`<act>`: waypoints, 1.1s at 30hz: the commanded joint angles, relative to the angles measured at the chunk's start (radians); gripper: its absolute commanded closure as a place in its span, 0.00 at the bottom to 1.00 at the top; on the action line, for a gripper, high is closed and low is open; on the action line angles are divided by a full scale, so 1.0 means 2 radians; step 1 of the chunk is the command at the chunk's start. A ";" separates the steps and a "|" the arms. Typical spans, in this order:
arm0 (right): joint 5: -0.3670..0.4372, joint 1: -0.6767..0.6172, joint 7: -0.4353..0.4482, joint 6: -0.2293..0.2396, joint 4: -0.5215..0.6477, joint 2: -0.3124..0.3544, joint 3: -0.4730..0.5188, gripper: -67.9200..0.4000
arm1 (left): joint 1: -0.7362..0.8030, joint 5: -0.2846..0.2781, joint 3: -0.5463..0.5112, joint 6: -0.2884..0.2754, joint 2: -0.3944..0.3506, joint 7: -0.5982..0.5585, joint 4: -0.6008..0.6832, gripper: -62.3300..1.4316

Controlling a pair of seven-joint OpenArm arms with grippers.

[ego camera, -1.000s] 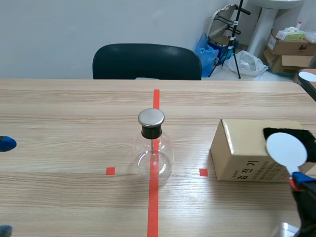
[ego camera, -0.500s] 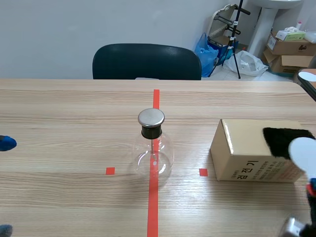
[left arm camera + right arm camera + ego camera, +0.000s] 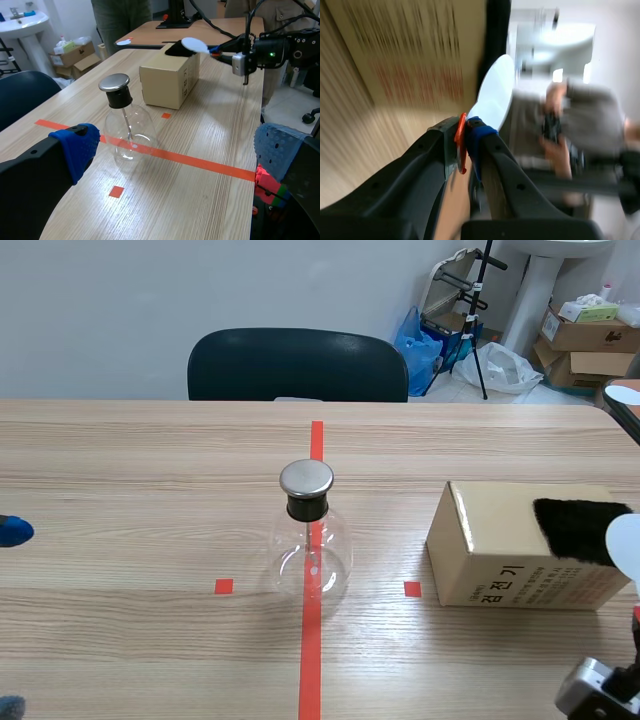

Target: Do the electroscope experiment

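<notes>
In the right wrist view, the right gripper (image 3: 466,140) clamps the white paddle (image 3: 496,92).

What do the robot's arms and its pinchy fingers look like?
Both arms are black. The left gripper has two thick black fingers tipped with blue dotted pads. The right arm is blocky, with black cables, a small green light and a silvery cylinder near its wrist. The right gripper has thick black fingers too.

A lab-like workroom: a long wood-grain table (image 3: 120,470) with a black chair (image 3: 297,365) at its far side, a plain grey wall (image 3: 150,300), and at the far right cardboard boxes (image 3: 585,335), a tripod (image 3: 478,320), blue bags (image 3: 415,340) and a white sink pedestal (image 3: 535,290).
</notes>
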 commanded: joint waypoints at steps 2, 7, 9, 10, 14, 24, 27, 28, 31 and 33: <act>-0.011 0.003 0.101 -0.023 0.002 0.006 0.001 0.98 | 0.000 -0.005 -0.002 -0.001 -0.004 -0.009 0.007 0.00; 0.003 0.002 0.015 -0.023 0.002 0.006 0.002 0.98 | 0.000 -0.005 -0.002 -0.001 -0.005 -0.009 0.007 0.00; -0.004 0.003 0.031 -0.023 0.002 0.006 0.002 0.98 | 0.000 -0.005 -0.002 -0.001 -0.005 -0.009 0.007 0.00; -0.004 0.004 0.061 -0.023 0.002 0.006 0.002 0.98 | 0.000 -0.005 -0.002 -0.001 -0.005 -0.009 0.007 0.00; 0.005 0.003 0.071 -0.023 0.002 0.005 0.002 0.98 | 0.000 -0.005 -0.002 -0.001 -0.005 -0.009 0.007 0.00; -0.007 0.003 0.065 -0.023 0.002 0.007 0.002 0.98 | 0.000 -0.005 -0.002 -0.001 -0.005 -0.009 0.007 0.00; -0.009 0.003 0.065 -0.023 0.005 0.007 0.002 0.98 | 0.000 -0.005 -0.002 -0.001 -0.005 -0.009 0.007 0.00; -0.009 0.002 0.065 -0.023 0.007 0.007 0.002 0.98 | 0.000 -0.005 -0.002 -0.001 -0.005 -0.009 0.007 0.00; -0.010 0.002 0.065 -0.023 0.015 0.007 0.002 0.98 | 0.000 -0.005 -0.002 -0.001 -0.005 -0.009 0.007 0.00; -0.010 0.002 0.061 -0.023 0.022 0.008 0.002 0.98 | 0.000 -0.005 -0.002 -0.001 -0.005 -0.009 0.007 0.00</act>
